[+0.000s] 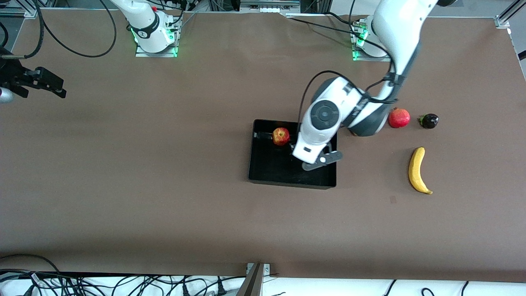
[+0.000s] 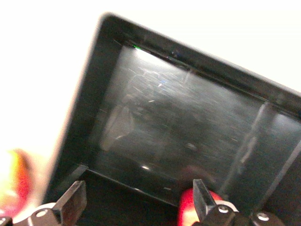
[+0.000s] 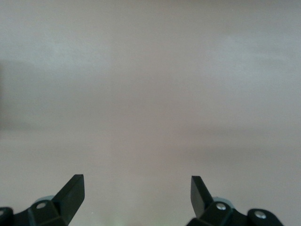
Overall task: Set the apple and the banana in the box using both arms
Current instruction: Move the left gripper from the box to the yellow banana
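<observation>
Apple [image 1: 281, 136] lies in box [image 1: 263, 172]; left gripper [image 2: 136, 200] hangs released over it. Right gripper [image 3: 137, 193] waits, spread. Banana [image 1: 418, 170] next.

No text, label, brand, number or sign can be read anywhere; the black band on the left arm [image 1: 356, 107] carries small marks, too small to make out

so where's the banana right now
In the front view the banana lies on the table outside the box, toward the left arm's end, nearer the front camera than the pomegranate and the small dark fruit.
</observation>
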Controlling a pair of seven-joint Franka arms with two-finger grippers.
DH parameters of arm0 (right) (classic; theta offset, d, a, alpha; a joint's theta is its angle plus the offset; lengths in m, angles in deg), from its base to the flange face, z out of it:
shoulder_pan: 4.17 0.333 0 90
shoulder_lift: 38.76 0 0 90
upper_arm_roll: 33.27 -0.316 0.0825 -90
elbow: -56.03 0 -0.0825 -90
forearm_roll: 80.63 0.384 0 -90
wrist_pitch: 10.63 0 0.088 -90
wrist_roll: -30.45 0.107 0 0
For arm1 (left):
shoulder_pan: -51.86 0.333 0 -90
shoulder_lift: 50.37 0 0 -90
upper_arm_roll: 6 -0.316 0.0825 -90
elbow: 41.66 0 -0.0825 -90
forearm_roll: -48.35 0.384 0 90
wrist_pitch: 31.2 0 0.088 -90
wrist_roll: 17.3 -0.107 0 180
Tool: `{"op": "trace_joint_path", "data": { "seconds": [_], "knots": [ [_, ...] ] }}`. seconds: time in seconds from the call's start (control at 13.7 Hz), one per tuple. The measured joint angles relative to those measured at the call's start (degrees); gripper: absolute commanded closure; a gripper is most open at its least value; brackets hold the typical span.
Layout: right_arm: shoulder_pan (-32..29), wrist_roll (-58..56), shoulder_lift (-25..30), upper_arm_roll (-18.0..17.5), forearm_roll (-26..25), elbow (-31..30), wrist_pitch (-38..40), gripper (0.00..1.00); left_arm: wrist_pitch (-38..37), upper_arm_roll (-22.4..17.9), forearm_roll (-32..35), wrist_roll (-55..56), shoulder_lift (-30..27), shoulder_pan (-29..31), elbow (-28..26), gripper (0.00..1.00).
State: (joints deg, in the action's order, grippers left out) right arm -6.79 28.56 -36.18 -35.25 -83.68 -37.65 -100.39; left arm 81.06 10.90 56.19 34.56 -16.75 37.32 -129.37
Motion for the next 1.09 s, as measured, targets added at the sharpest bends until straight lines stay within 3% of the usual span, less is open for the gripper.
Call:
{"op": "trace_joint_path", "data": {
  "seconds": [0.36,0.58,0.87,1.09],
  "knots": [
    [-0.08,0.00,0.51,0.00,-0.12,-0.42,1.38,0.00,-1.84,-0.08,2.35,-28.00,-0.12,17.30,-0.32,0.00],
    [2.78,-0.03,-1.47,4.51,-0.12,1.09,1.04,0.00,0.81,-0.05,4.77,-44.06,1.79,25.93,-0.62,0.00],
    [4.17,-0.13,-3.60,6.53,-0.07,3.24,0.99,0.00,5.46,0.01,6.96,-58.83,5.07,32.12,-2.33,0.00],
    [4.87,-0.13,-4.09,6.72,1.26,3.25,1.03,0.00,12.93,-0.19,7.28,-62.08,6.41,33.67,-7.18,0.00]
  ]
}}
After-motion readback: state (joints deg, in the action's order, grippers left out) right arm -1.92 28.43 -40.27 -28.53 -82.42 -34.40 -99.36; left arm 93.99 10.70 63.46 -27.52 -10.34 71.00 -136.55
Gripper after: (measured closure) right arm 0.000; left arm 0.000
